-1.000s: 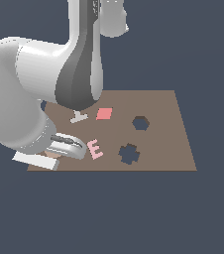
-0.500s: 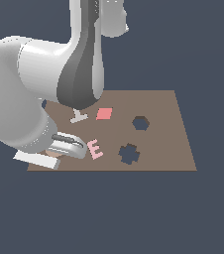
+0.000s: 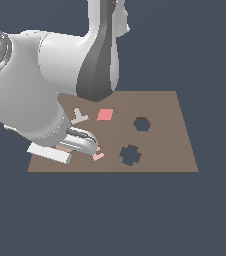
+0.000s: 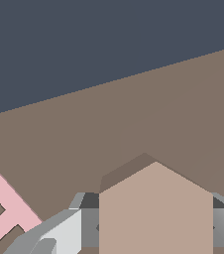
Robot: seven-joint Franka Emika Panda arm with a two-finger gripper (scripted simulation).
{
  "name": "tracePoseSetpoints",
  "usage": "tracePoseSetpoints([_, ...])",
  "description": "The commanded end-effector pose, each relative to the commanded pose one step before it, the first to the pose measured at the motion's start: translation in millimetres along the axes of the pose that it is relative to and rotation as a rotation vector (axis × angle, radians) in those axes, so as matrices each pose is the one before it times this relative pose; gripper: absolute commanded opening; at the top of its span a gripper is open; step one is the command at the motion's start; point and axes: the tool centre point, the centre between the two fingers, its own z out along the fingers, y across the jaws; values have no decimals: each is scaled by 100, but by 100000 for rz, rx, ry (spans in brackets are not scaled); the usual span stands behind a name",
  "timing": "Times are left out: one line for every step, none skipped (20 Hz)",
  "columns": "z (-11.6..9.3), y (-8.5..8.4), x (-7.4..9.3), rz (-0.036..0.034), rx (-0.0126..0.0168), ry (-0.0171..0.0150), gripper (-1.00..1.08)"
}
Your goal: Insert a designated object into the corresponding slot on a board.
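Dark backdrop, brown board [image 3: 165, 150] | gripper [image 4: 153, 225] closed on tan hex block [image 4: 156, 208], just beside pink E [image 4: 5, 208], well apart from hex slot [image 3: 142, 124] | block likely light, rigid, smooth: grip flat opposite sides

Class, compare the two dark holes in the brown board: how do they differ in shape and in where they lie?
The hexagon slot has six straight edges; the cross hole has a jagged, notched outline. The hexagon slot looks slightly smaller than the cross hole. The hexagon slot lies farther back on the board in the exterior view; the cross hole sits nearer its front edge. Both are dark, empty cutouts.
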Motion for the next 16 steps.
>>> tracePoseSetpoints([-84, -1039, -1004, 1803, 34, 52, -100])
tracePoseSetpoints([-24, -466, -485, 916, -1, -4, -100])
tracePoseSetpoints([-25, -501, -520, 984, -1, -5, -100])
tracePoseSetpoints([-27, -537, -554, 1047, -1, -5, -100])
tracePoseSetpoints([-29, -569, -586, 1111, -1, -5, -100])
tracePoseSetpoints([-30, -601, -616, 1172, -1, -6, -100])
tracePoseSetpoints([-31, -632, -645, 1229, -1, -6, -100])
tracePoseSetpoints([-32, -655, -665, 1270, -1, -6, -100])
tracePoseSetpoints([-32, -657, -665, 1273, -1, -6, -100])
tracePoseSetpoints([-32, -659, -664, 1273, -1, -6, -100])
tracePoseSetpoints([-32, -661, -662, 1271, -1, -6, -100])
tracePoseSetpoints([-32, -661, -658, 1268, -1, -6, -100])
tracePoseSetpoints([-32, -660, -654, 1262, -1, -6, -100])
tracePoseSetpoints([-32, -658, -648, 1254, -1, -6, -100])
tracePoseSetpoints([-31, -657, -642, 1243, -1, -6, -100])
tracePoseSetpoints([-31, -653, -634, 1233, 0, -6, -100])
